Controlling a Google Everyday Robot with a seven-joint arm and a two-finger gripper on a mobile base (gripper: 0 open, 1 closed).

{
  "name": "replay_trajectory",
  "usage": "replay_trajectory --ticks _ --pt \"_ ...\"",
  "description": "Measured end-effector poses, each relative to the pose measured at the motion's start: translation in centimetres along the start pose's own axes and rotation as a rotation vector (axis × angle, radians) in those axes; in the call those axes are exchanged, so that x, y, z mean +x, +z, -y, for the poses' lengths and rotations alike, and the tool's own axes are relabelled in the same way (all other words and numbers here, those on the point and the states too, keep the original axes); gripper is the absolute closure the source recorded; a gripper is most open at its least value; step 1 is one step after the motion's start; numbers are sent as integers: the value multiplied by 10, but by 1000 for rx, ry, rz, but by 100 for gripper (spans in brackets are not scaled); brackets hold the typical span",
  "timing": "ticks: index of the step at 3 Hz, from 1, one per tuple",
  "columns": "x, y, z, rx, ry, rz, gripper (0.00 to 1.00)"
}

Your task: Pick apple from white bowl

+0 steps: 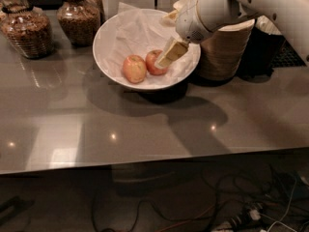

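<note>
- The gripper hangs low inside the white bowl, near the back edge of the worktop. I cannot tell if it is open or closed.
- The apple lies right by its tip.
- It should close softly around the red one only.
- The paler apple sits close beside it and may get bumped.
- The stacked beige bowls crowd the arm.
- The jars stand in the back left corner.

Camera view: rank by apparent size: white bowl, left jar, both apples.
1. white bowl
2. left jar
3. apple and paler apple: they look alike; the gripper, down in the bowl, covers part of the redder one.
</note>
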State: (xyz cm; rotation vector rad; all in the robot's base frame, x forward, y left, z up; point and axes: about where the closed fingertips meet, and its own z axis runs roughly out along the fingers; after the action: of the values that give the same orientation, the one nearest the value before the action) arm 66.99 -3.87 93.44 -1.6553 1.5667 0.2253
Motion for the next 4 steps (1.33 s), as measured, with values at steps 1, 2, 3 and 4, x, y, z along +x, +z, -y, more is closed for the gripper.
replay_trajectory --ticks 1,2,3,4 --pt "12 16 -3 -30 -8 -30 25" --pt "25 28 -6 -55 -5 -58 25" --pt "37 40 -6 -72 3 -79 35" --pt "49 64 1 -92 11 -90 24"
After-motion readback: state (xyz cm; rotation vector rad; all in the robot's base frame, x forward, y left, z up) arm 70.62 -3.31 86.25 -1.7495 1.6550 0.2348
